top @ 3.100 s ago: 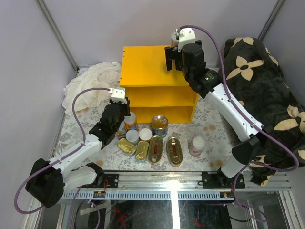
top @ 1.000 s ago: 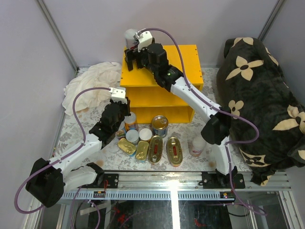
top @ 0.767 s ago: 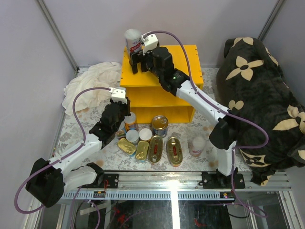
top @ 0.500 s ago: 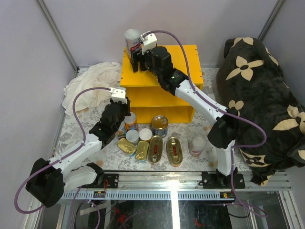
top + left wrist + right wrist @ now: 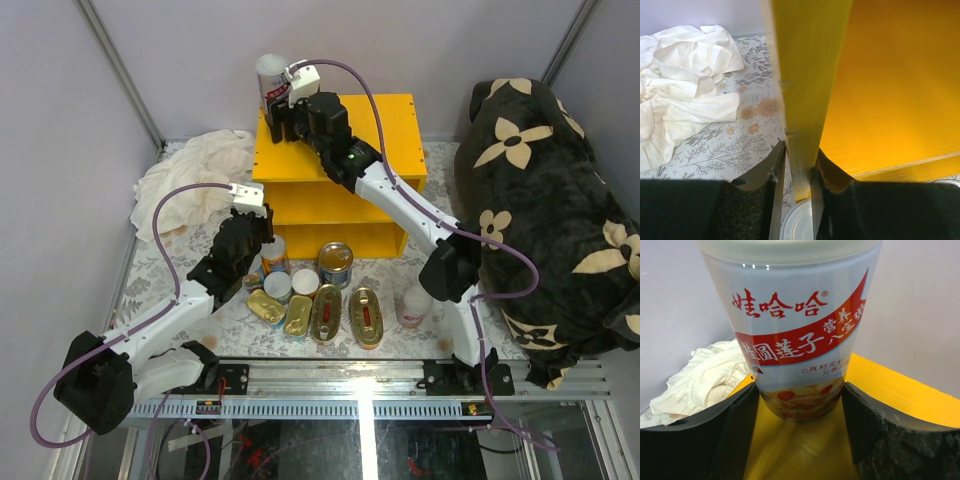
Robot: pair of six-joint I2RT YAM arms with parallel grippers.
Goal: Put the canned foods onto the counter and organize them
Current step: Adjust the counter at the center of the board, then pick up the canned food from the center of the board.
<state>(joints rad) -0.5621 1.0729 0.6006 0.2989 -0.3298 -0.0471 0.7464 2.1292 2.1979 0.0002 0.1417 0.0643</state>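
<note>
here the tall white-lidded can stands upright at the back left corner of the yellow counter, on its flat top, long axis vertical, its red-banded label facing the right wrist camera. the right gripper reaches in from the counter's middle, so the can lies straight ahead of it, low between the fingers. the jaws stand part open, close on either side of the can's base, and i cannot tell whether they press it or merely flank it. it is the only tin on top, and from above none shows on the two open shelves. the other tins, among them the blue-labelled steel can and gold oval fish tins, sit on the floral floor before the counter, well apart from the right gripper. the left gripper is nearer them, by the counter's left front edge, jaws nearly together, a white lid just below. that arm is holding the counter's left side panel.
</note>
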